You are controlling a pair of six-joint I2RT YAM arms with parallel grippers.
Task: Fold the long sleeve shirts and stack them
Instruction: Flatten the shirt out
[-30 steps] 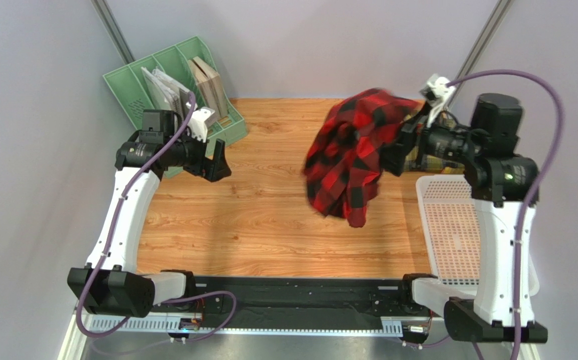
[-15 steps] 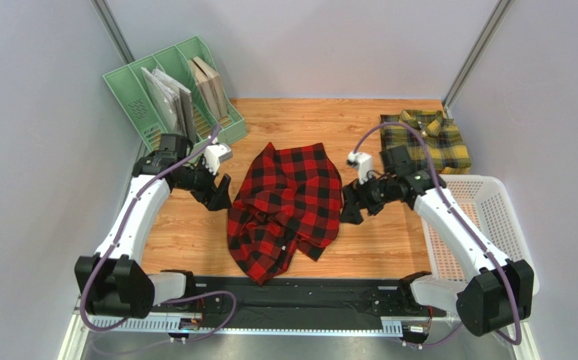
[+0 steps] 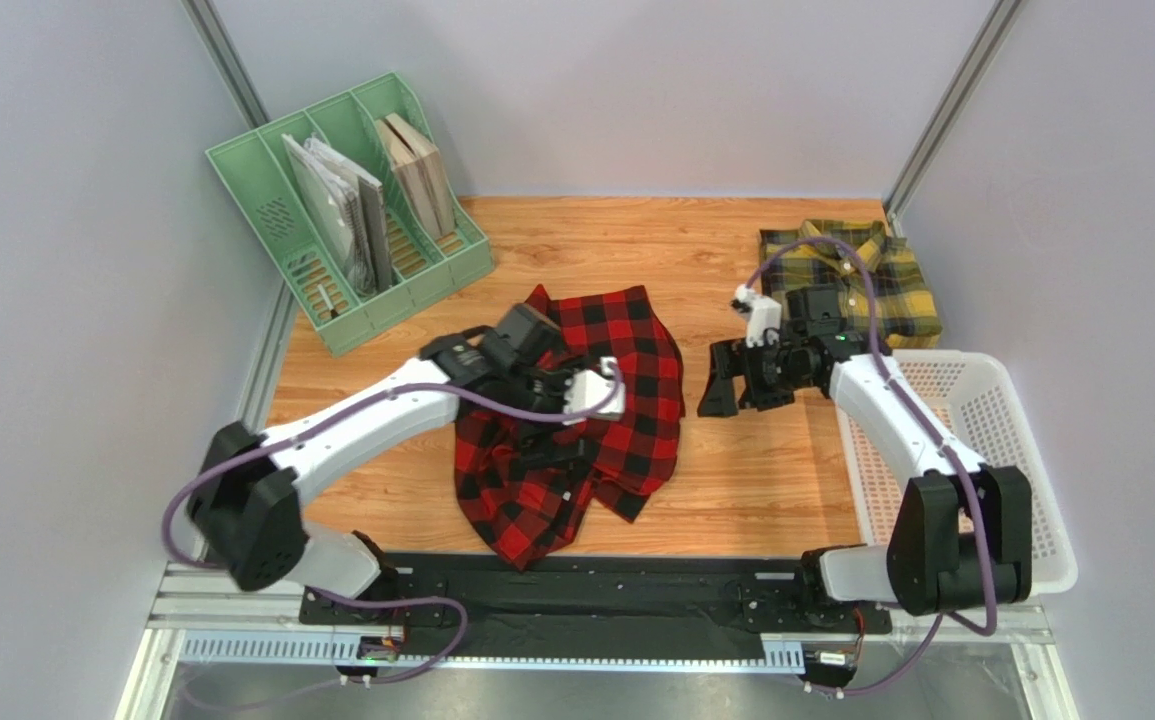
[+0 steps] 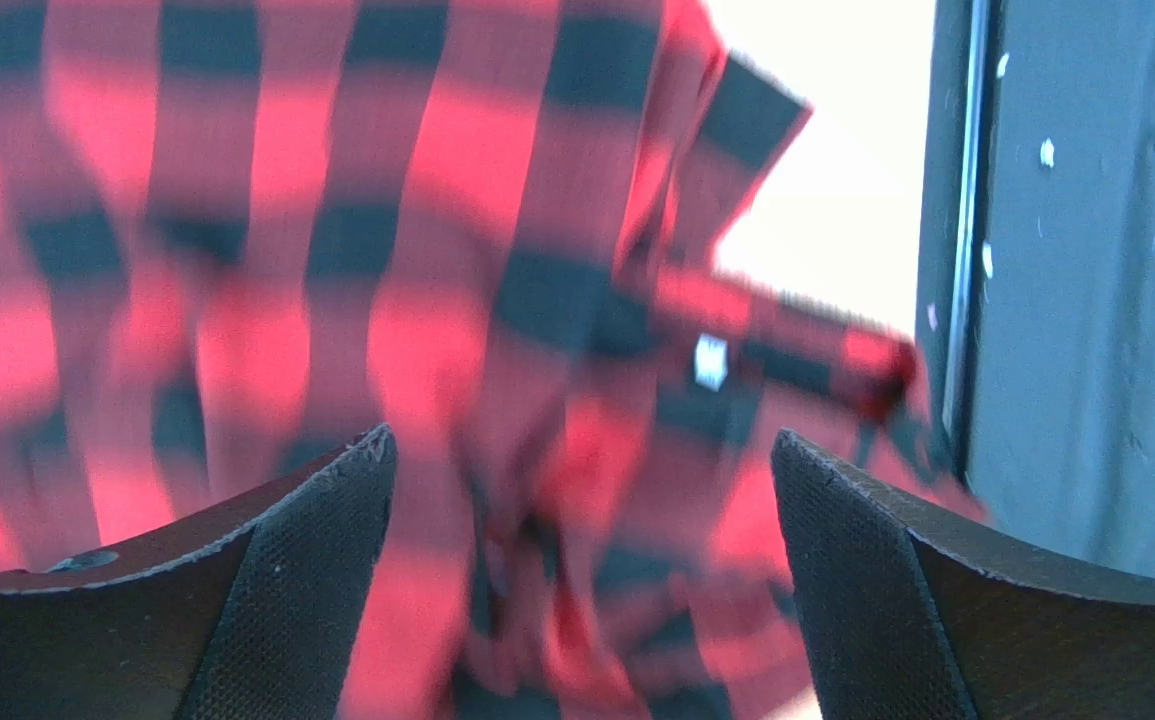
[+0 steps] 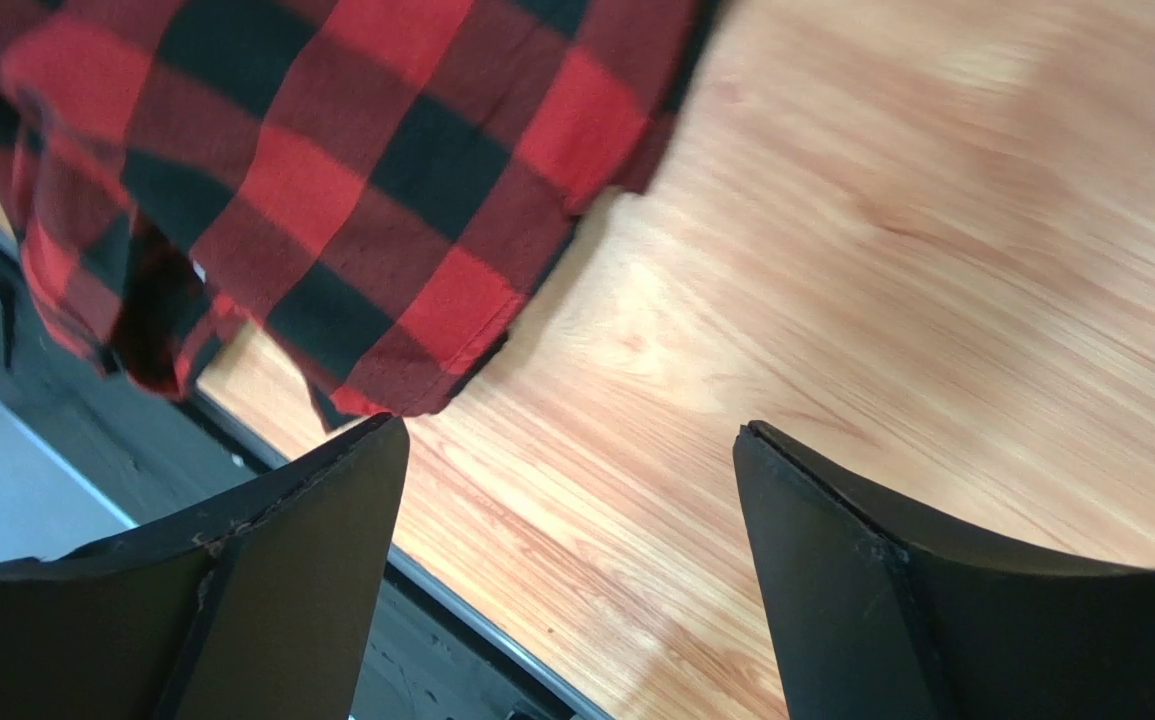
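The red-and-black check shirt point(image 3: 621, 375) lies crumpled on the wooden table's middle, one part trailing toward the near edge. My left gripper point(image 3: 550, 438) hovers over its near half, open, with only blurred red cloth point(image 4: 388, 225) below the fingers point(image 4: 298, 585); nothing is pinched. My right gripper point(image 3: 729, 383) hangs open over bare wood just right of the shirt, whose edge point(image 5: 343, 180) shows at the upper left of its wrist view. The yellow-and-dark-green check shirt point(image 3: 854, 278) lies flat at the back right corner, partly behind the right arm.
A white perforated basket point(image 3: 989, 450) sits at the right edge of the table. A green file rack point(image 3: 313, 270) with papers stands at the back left. The black rail point(image 3: 598, 578) runs along the near table edge.
A second ago the right gripper held the red shirt aloft at the back right; the shirt now lies on the table. The left arm has swung right over it. The right gripper has pulled slightly back.
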